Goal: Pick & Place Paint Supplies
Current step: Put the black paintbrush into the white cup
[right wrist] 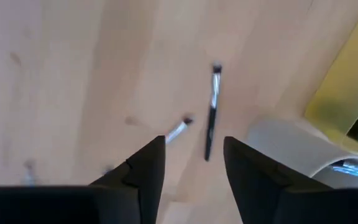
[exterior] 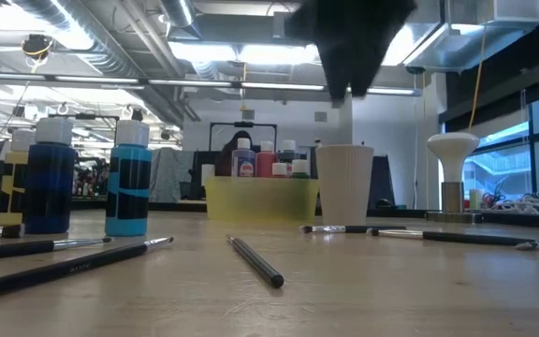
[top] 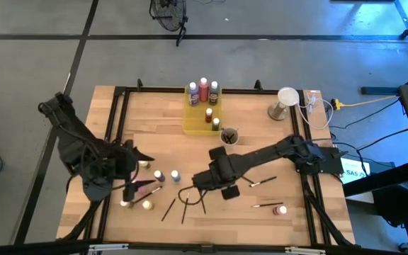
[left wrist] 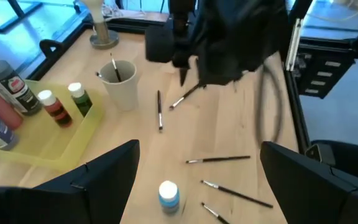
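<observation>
Five paint bottles [top: 203, 90] are counted in one yellow tray [top: 192, 122], six more on the table [top: 275, 156], with one cup [top: 229, 136]

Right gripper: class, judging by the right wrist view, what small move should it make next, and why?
Probably lower straight down: the right gripper hangs open over the wood, and a loose brush lies just ahead between its fingers, beside the cup.

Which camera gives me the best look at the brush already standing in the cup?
The left wrist view: the cup is seen open from above, brush leaning inside. The high view shows the cup small. The low view shows only its wall. The right wrist view shows its rim.
</observation>
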